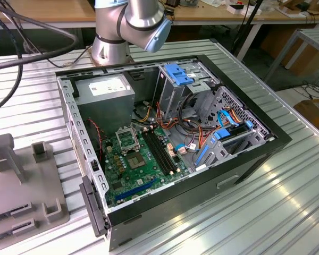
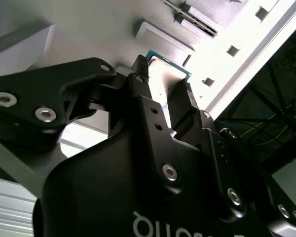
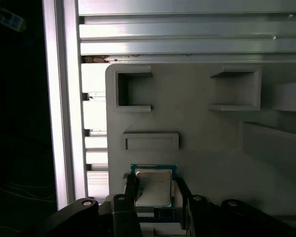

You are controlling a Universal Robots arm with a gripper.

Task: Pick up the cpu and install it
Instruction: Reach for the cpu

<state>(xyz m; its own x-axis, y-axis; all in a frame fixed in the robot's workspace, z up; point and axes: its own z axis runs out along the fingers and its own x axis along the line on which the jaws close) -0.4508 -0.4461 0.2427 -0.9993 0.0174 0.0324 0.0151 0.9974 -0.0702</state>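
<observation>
Starting at the exterior view's left, you're looking at the grey fixture tray (image 1: 37, 186) sitting on the ribbed metal tabletop (image 1: 244, 212), with its small posts and brackets standing up from it. Moving toward the middle, the arm (image 1: 133, 21) is rising from its base behind the open computer case (image 1: 191, 188). Inside the case, the silver power supply (image 1: 106, 87) is lying at the far-left corner. Below it the green board (image 1: 133, 164) is showing its black-framed socket (image 1: 128, 139), and the long black memory slots (image 1: 160, 153) are running just beside that. Further toward the exterior view's right, a blue drive caddy (image 1: 181, 73) is sitting above a tangle of coloured cables.

Now to the wrist cameras, where your work is happening. In the first wrist view your end effector (image 3: 154, 183) is hanging over the grey tray, narrowed right down, and the cpu (image 3: 152, 190) is sitting between the two black fingers (image 3: 131, 190) with its dull silver top facing the camera. The fingers are pressing against opposite edges of the chip. The second wrist view is giving you the same grip from the side, with the chip's green rim peeking out at the fingertips. Whether the chip is resting on the tray or lifted just off it, you cannot tell from here. It is well apart from the socket in the case.
</observation>
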